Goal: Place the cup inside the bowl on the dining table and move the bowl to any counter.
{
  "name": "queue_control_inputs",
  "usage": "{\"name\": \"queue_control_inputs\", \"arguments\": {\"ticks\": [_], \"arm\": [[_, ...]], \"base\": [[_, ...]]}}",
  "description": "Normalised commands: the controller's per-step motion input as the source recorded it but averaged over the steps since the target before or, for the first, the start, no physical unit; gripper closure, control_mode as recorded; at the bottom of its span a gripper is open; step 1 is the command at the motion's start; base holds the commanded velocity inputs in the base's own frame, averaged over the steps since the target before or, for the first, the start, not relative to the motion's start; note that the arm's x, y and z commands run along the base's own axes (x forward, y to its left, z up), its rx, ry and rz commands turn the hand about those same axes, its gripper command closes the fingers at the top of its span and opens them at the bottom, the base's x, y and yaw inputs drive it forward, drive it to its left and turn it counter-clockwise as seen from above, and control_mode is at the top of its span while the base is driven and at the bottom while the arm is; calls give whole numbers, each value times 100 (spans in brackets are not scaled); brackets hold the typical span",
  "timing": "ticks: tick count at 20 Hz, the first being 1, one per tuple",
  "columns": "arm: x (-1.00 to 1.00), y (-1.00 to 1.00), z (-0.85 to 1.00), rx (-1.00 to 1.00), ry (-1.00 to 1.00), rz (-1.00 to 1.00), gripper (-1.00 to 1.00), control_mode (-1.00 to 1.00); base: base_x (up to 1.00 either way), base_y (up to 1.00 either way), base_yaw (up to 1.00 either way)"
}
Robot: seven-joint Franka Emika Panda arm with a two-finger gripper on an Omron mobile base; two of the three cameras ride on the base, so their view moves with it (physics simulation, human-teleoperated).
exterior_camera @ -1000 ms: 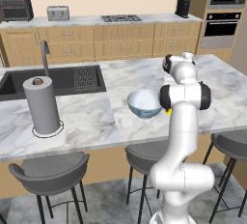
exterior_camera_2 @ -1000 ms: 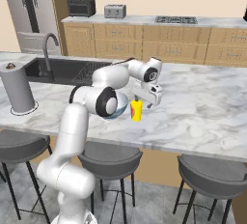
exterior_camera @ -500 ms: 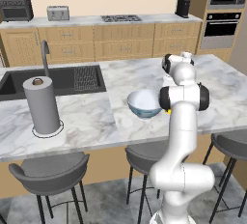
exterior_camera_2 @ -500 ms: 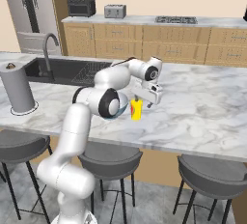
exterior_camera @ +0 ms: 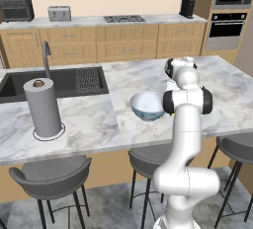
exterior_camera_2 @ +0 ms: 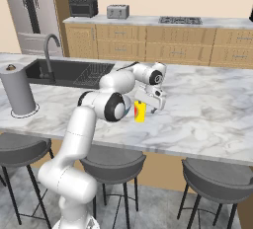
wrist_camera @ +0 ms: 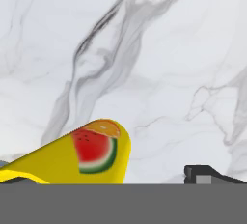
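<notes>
1. The white arm (exterior_camera: 184, 139) rises in front of the dining table (exterior_camera_2: 207, 104) and bends forward over its marble surface; its claw (exterior_camera_2: 151, 105) hangs low over the surface, just to the right of the cup in the right base view.
2. The claw is wide open and holds nothing; in the hand view one dark fingertip (wrist_camera: 205, 174) shows at the bottom right, and it does not touch the cup there.
3. The cup (exterior_camera_2: 140, 112) is small and yellow with a red patch; it stands on the surface, near the front edge, just beside the arm's big dark joint; in the hand view the patch looks like a slice of watermelon (wrist_camera: 94, 151).
4. The bowl (exterior_camera: 147, 105) is round, white inside and pale blue outside; it sits upright on the surface, left of the arm in the left base view.
5. A grey paper towel roll (exterior_camera: 43, 108) stands on the left part of the surface, well apart from the bowl; a dark sink (exterior_camera: 54, 82) with a bent tap (exterior_camera: 46, 55) lies behind it.
6. Grey stools (exterior_camera: 54, 174) stand along the near side of the dining table.
7. Far back, the counter (exterior_camera: 113, 21) runs along the wall over wooden drawers; a gas hob (exterior_camera: 124, 19), a toaster (exterior_camera: 59, 13) and a black coffee machine (exterior_camera: 187, 7) sit on it.
</notes>
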Motion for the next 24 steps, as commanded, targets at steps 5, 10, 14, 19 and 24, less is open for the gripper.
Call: {"name": "queue_control_inputs", "arguments": {"ticks": [5, 10, 14, 19, 24], "arm": [[0, 0, -11, 0, 6, 0, -100, -100], [0, 0, 0, 0, 0, 0, -100, -100], [0, 0, 0, 0, 0, 0, 100, -100], [0, 0, 0, 0, 0, 0, 100, -100], [0, 0, 0, 0, 0, 0, 100, -100]], "base": [[0, 0, 0], [0, 0, 0], [0, 0, 0], [0, 0, 0], [0, 0, 0]]}}
